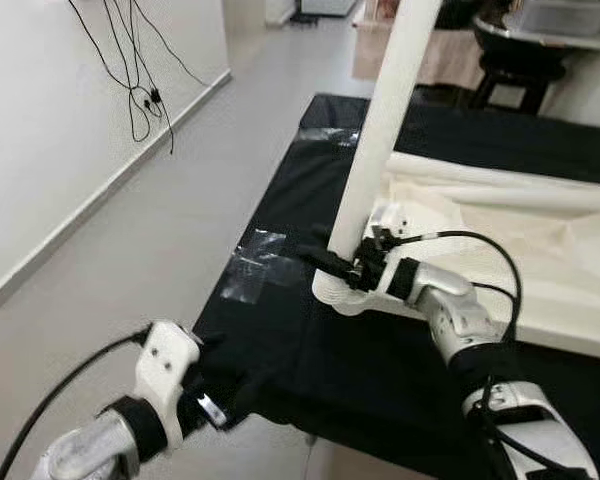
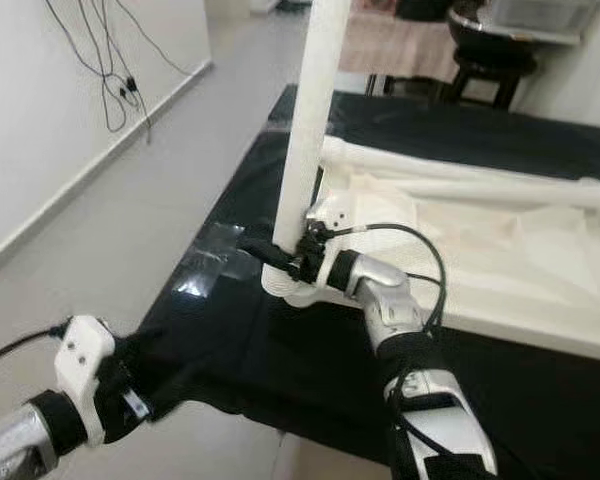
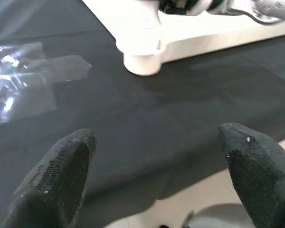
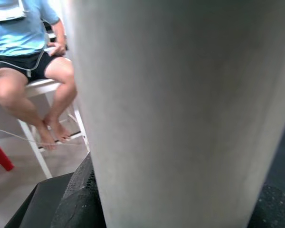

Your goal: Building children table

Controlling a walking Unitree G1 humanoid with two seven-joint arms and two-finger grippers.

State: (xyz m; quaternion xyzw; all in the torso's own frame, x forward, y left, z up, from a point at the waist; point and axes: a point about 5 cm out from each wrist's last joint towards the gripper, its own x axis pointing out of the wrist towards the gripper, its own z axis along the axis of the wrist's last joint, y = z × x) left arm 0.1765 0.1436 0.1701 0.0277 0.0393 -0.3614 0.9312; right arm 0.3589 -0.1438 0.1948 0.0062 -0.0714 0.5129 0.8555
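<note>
Fingers [image 3: 61,175] of the left end effector [image 3: 156,175] are standing wide apart and grasping nothing, hovering low at the near edge of the black cloth [image 1: 380,370], over the grey floor [image 1: 150,250]. Just beyond that edge, a patch of clear tape [image 1: 255,262] is shining on the cloth.

Further in, the right end effector [image 1: 342,266] is reaching forward from the robot's right, its black fingers clenched around the bottom of a white table leg [image 1: 380,130]. That leg is standing nearly upright, leaning slightly, with its foot seated at the round corner socket [image 1: 332,292] of the white children's tabletop [image 1: 540,270], which is lying flat on the cloth-covered surface. A black cable [image 1: 480,250] is looping over the right wrist. Another white leg [image 2: 460,165] is lying flat along the far side of the tabletop.

Off to the left, black cords [image 1: 130,70] are hanging down the white wall [image 1: 60,120]. Through the right wrist camera, past the leg, a person [image 4: 23,57] in a blue shirt and dark shorts is sitting barefoot on a white chair [image 4: 42,128].
</note>
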